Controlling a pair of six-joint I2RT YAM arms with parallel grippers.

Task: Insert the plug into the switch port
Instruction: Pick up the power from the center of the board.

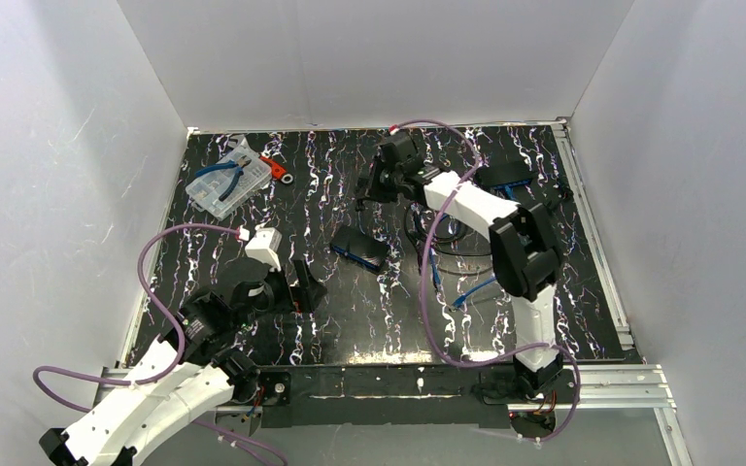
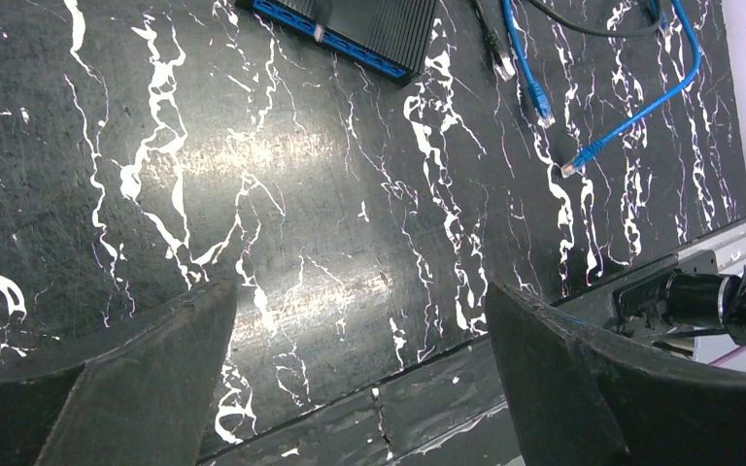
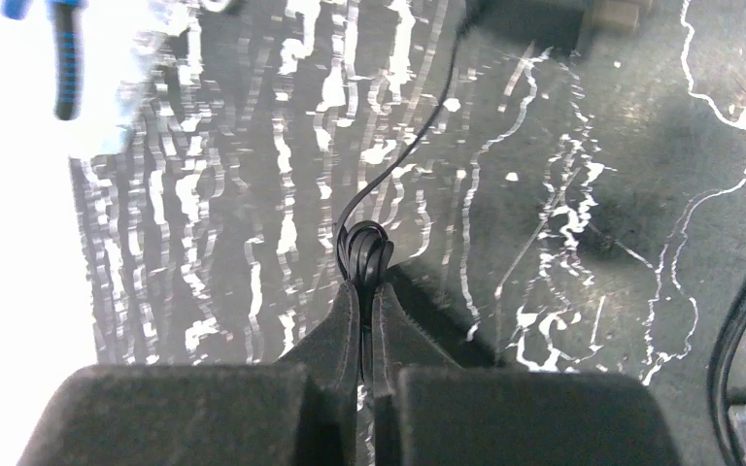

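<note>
Coiled end of black cable (image 3: pixel 364 250) pinched between right fingers (image 3: pixel 342 332), at tips.

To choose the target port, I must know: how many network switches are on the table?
2. The centre switch lies mid-table; the far switch sits at the back right, partly hidden by the right arm. Others could be hidden behind the arms.

A robotics lab test cell: white panels (image 1: pixel 369 58) box in a black marbled bench (image 1: pixel 350 320) edged with aluminium rail (image 1: pixel 602 383), where a left arm (image 1: pixel 146 408) and a right arm (image 1: pixel 525 252) are bolted. On it lie a network switch (image 1: pixel 359 248), blue cables (image 1: pixel 474 289) and a parts box (image 1: pixel 221 192) with what look like pliers (image 1: pixel 220 169).
</note>
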